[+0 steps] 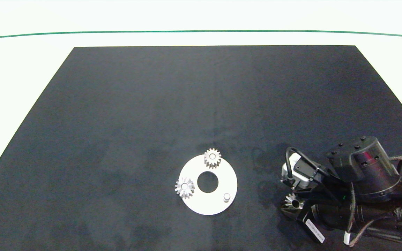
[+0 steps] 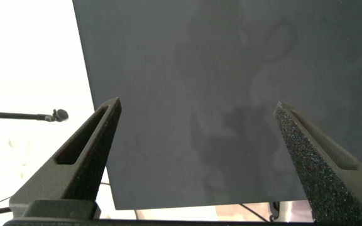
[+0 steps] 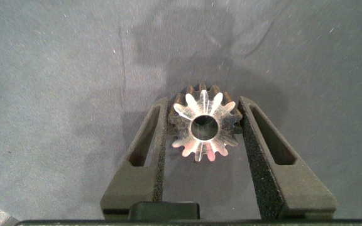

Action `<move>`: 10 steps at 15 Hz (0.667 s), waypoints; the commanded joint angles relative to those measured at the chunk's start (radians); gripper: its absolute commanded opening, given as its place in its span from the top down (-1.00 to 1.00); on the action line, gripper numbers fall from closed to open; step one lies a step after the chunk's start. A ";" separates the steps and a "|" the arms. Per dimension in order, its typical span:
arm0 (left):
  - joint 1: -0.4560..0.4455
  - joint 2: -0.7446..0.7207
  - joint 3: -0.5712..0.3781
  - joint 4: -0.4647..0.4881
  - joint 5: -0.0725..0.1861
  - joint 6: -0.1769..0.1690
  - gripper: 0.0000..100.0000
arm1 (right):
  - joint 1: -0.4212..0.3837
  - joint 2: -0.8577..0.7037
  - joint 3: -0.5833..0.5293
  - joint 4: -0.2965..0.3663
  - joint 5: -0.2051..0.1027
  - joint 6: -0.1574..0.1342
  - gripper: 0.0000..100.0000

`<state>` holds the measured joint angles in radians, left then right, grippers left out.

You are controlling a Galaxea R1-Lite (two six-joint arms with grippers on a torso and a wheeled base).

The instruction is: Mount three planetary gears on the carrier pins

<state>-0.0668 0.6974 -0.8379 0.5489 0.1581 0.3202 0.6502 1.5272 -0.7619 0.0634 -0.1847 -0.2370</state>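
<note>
Planetary gears number three: one (image 1: pixel 212 158) sits on a pin at about twelve o'clock on the white disc (image 1: pixel 218 204), a second (image 1: pixel 184 187) on a pin at about nine o'clock, and the third (image 3: pixel 203 124) is clamped between the fingers of the right hand (image 3: pixel 203 129), well off to the disc's three o'clock side, low over the dark counter (image 1: pixel 152 104). Carrier pins also count three, but only one (image 1: pixel 226 197) stands bare, at about five o'clock on the disc. The left hand (image 2: pixel 197 135) hangs released over bare counter far from the work, its fingers wide apart and holding nothing. My worry is the grip: the fingers press on tooth tips, so the gear could pivot or slip as it is carried. It also seems tilted in the head view, though the arm hides much of it; if it meets the pin off-square, the bore would catch on the pin's top instead of dropping over it. A push at that point might slide the loose disc and unsettle the two seated gears.
</note>
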 commanded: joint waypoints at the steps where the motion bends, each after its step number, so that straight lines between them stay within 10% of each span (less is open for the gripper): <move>1: 0.001 0.001 0.000 0.003 0.001 0.000 -1.00 | 0.020 -0.007 -0.036 0.016 0.001 -0.005 1.00; 10: 0.005 -0.010 -0.001 0.003 0.003 0.000 -1.00 | 0.158 0.016 -0.208 0.056 -0.004 -0.002 1.00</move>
<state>-0.0623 0.6883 -0.8385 0.5489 0.1600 0.3189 0.7885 1.5336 -0.9487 0.1196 -0.1874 -0.2374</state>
